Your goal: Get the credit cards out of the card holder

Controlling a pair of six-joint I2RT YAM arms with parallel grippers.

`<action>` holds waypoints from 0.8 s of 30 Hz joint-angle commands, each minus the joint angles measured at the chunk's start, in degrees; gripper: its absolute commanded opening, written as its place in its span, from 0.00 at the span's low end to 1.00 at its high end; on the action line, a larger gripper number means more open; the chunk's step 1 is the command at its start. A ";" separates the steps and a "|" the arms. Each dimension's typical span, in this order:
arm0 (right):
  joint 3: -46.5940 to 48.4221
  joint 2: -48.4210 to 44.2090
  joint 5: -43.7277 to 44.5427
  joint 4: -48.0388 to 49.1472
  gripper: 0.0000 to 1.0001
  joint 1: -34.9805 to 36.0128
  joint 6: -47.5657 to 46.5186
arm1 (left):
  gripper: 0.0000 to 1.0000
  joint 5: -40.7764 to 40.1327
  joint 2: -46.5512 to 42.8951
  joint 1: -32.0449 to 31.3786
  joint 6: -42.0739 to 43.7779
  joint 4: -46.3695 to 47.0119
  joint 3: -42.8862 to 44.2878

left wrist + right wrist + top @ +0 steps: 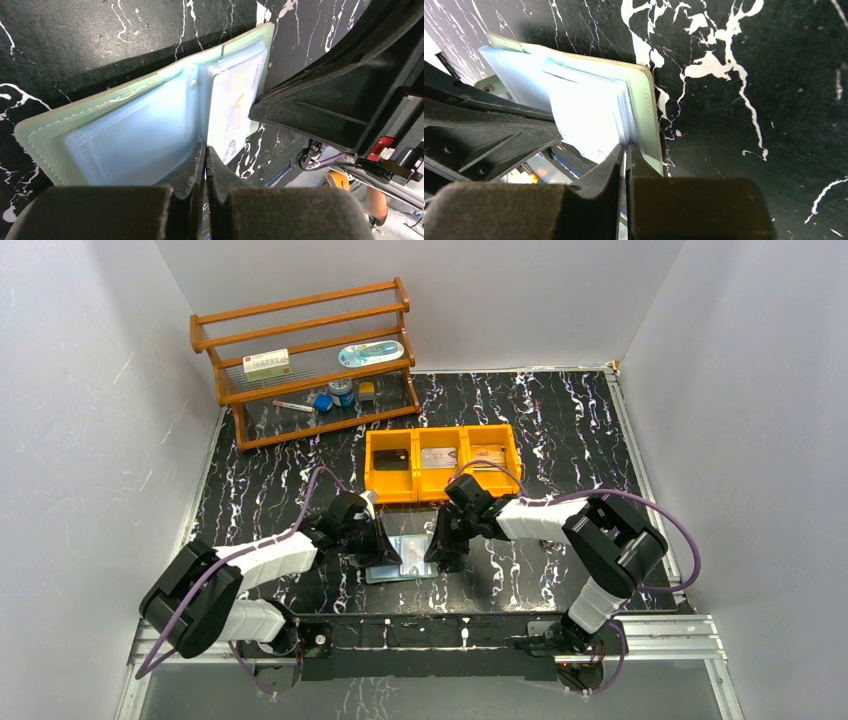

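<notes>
Lower centre of the overhead view: left pincer clenched on a clear sleeve of the card holder, spread open on the counter. Right pincer clenched on a thin leaf at its right edge. Hold left firm; draw rightward, flat and slow.

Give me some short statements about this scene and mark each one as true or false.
1. The card holder lies open on the table. True.
2. The orange bin has four compartments. False: it has three.
3. The left gripper and the right gripper are both shut on the card holder. True.
4. The wooden rack stands beside the right arm. False: it stands at the far left of the table.
</notes>
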 commanded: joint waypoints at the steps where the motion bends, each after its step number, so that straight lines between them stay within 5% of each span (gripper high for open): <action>1: -0.24 0.33 3.36 -3.60 0.11 0.48 -0.27 | 0.00 1.07 -3.06 -0.30 1.73 -0.03 -0.06; 10: -0.91 0.85 -0.27 -0.38 0.13 0.49 -0.29 | 0.00 7.13 1.28 -0.31 0.07 8.83 -0.88; 19: -1.19 2.08 -2.78 1.14 0.12 0.63 -0.71 | 0.21 7.26 6.41 -0.34 -3.47 13.12 -2.10; 24: -1.14 2.27 -4.00 1.83 0.11 0.93 -1.50 | 0.21 7.46 8.64 -0.38 -2.80 13.55 -0.59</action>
